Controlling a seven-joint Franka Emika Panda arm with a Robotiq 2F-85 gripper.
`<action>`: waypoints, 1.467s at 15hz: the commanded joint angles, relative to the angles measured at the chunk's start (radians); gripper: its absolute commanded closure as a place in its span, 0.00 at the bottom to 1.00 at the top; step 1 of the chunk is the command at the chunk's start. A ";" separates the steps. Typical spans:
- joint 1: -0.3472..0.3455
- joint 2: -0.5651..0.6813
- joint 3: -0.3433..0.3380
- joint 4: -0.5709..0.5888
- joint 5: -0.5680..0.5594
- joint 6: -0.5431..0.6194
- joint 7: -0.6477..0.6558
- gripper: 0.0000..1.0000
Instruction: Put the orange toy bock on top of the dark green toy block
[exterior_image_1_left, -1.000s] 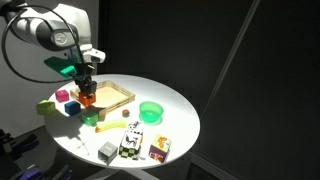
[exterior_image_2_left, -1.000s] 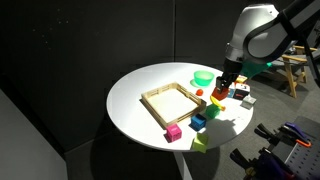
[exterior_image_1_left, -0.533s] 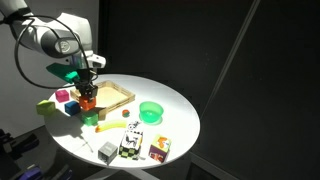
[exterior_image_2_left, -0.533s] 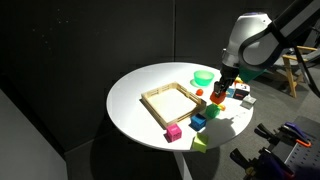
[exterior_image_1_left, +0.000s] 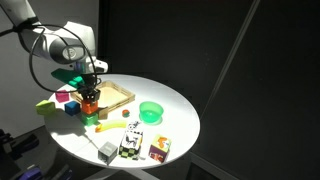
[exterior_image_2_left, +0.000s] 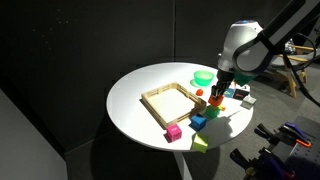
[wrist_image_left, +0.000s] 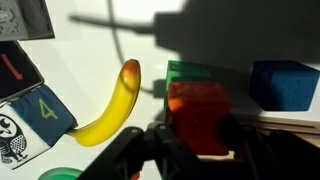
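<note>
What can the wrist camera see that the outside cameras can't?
Only the wrist view shows the number 4 printed on a box. Only the exterior views show the whole round table and the robot arm. Both show the orange block above the dark green block, the blue block and the banana.
</note>
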 joint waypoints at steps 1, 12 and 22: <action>0.009 0.036 -0.020 0.035 -0.024 0.006 -0.011 0.78; 0.026 0.065 -0.024 0.050 -0.023 0.001 -0.006 0.78; 0.030 0.055 -0.024 0.044 -0.017 -0.001 -0.011 0.00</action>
